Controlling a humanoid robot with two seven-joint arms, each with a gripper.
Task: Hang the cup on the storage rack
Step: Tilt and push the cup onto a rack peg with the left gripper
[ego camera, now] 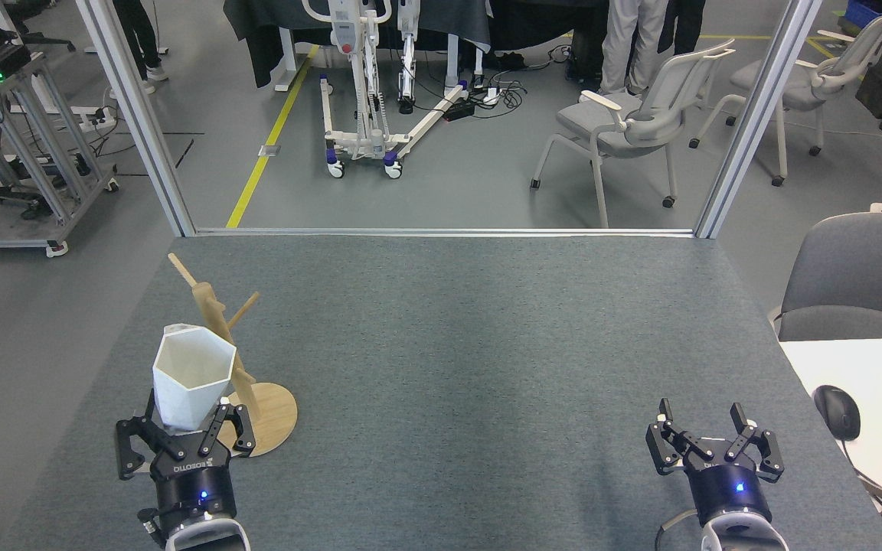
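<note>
- Down below, a big grey felt-covered table (472,360) fills most of the view.
- Next comes the wooden storage rack (236,360). It stands at the near left of the table, on a round flat base. Its post leans a little to the left, and short pegs stick out near the top.
- Then comes the white cup (190,376), with its six-sided rim facing up. It sits just in front of the rack post and touches it or hides part of it. Whether the handle is on a peg cannot be seen.
- The left gripper (181,436) is right under the cup. Its black fingers (217,423) are closed on the cup, and the cup's narrow bottom sits between them. They press on the cup.
- The right gripper (705,428) is far off at the near right. Its fingers are spread, and it grips nothing.
</note>
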